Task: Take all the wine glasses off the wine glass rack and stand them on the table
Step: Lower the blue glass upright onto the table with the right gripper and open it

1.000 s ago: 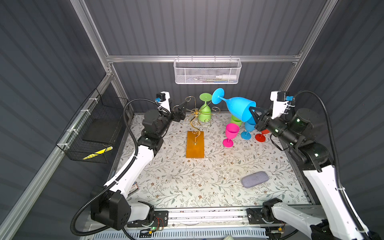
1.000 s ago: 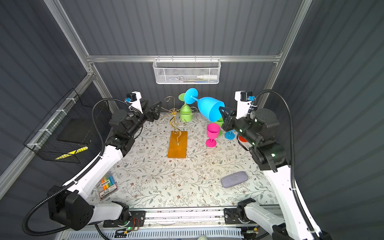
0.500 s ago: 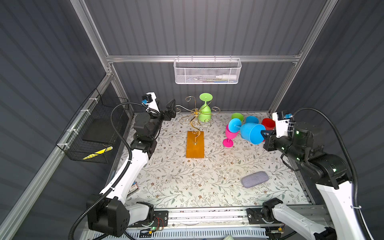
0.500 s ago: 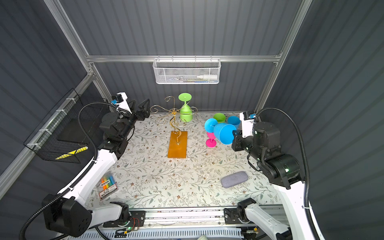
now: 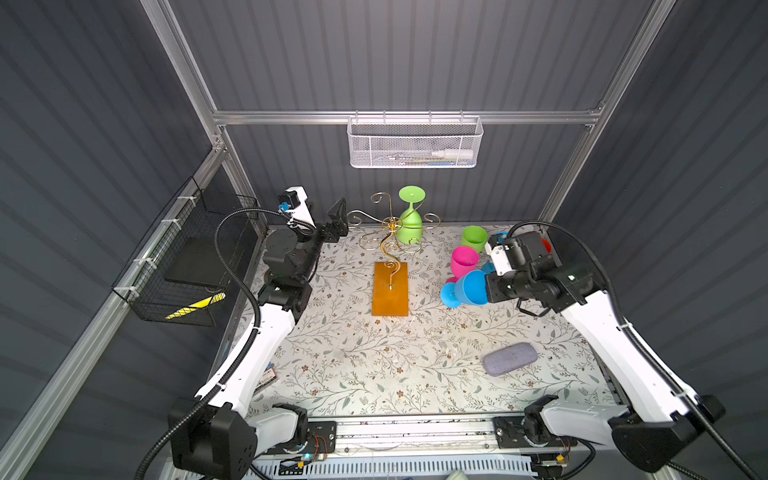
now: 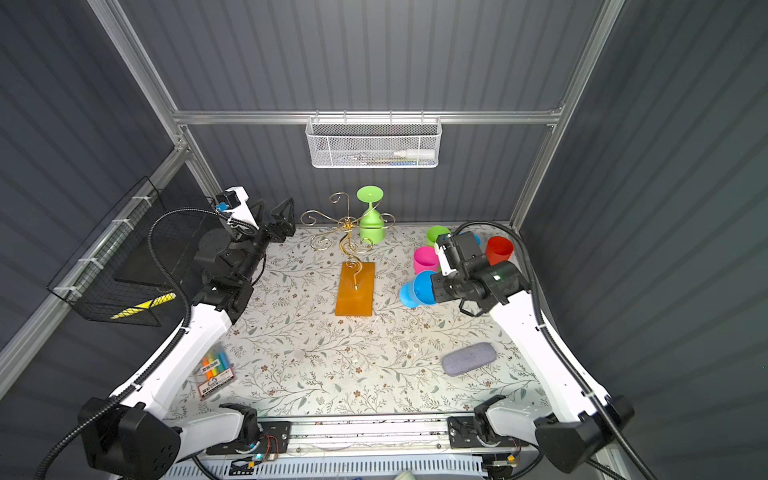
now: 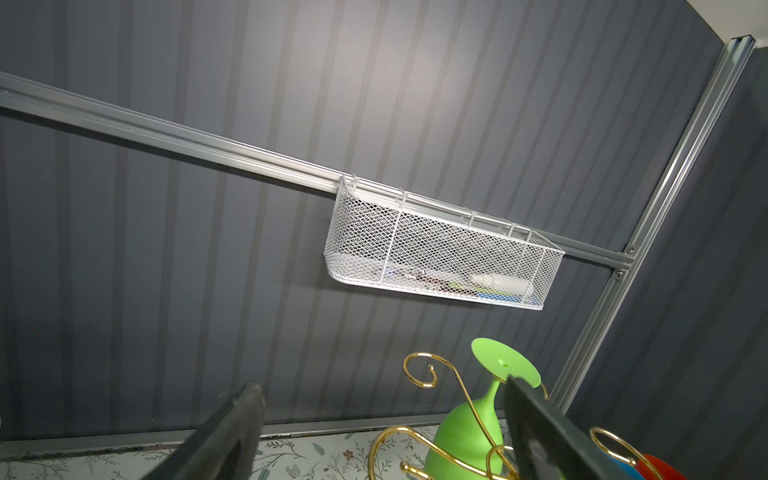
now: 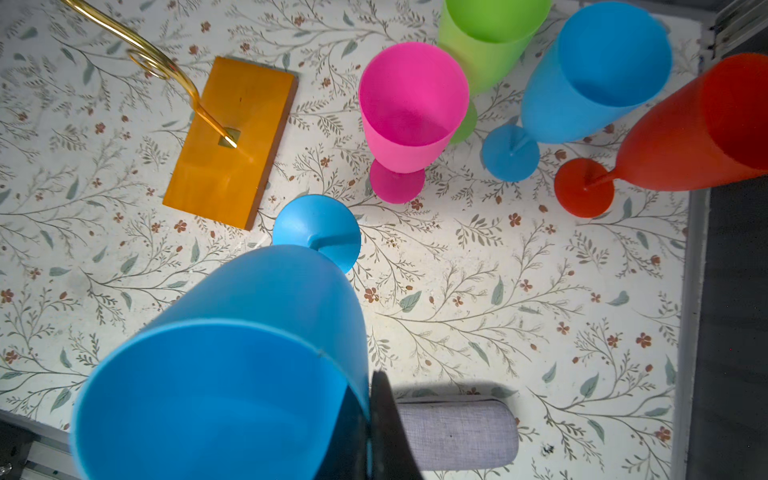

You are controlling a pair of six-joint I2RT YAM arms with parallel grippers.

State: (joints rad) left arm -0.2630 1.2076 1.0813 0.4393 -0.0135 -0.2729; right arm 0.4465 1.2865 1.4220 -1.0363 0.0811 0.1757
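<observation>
**Blue wine glass** (image 5: 471,289). Off the rack.
- Place: right half of the table (image 5: 374,365), low over it.
- Attitude: tilted. The long axis slants, with the foot down toward the table's middle and the mouth up toward the wrist.
- Contact: the right wrist view is too steep to show whether the foot touches the table.
- Held by the right gripper (image 8: 368,432), clamped on the bowl's rim with one finger inside and one outside.
- Likely next step: stand it upright and let go.

**Landing spot.** Hemmed in.
- The corner of the amber base (image 8: 226,141) lies just beside the foot on one side.
- The pink glass (image 5: 464,262) stands just beside it on the other.

**Wine glass rack** (image 5: 390,249). Mid-table toward the far edge.
- Gold scroll arms rise on a wavy stem.
- One green wine glass (image 5: 409,226) hangs on it upside down on the rack's right side, long axis vertical.

**Left gripper** (image 6: 272,212). Near the far-left corner.
- Jaws wide apart and holding nothing, level with the scroll arms.
- It is the nearer gripper to the hanging glass, but empty scrolls stand between the two.

**Toward the far-right corner, upright:**
- upright green glass (image 5: 473,237)
- second blue glass (image 8: 598,70)
- red glass (image 6: 498,249)

**Elsewhere:**
- grey case (image 5: 510,358), toward the near-right corner
- marker pack (image 6: 214,370), at the left edge
- white mesh basket (image 5: 415,145), on the back wall
</observation>
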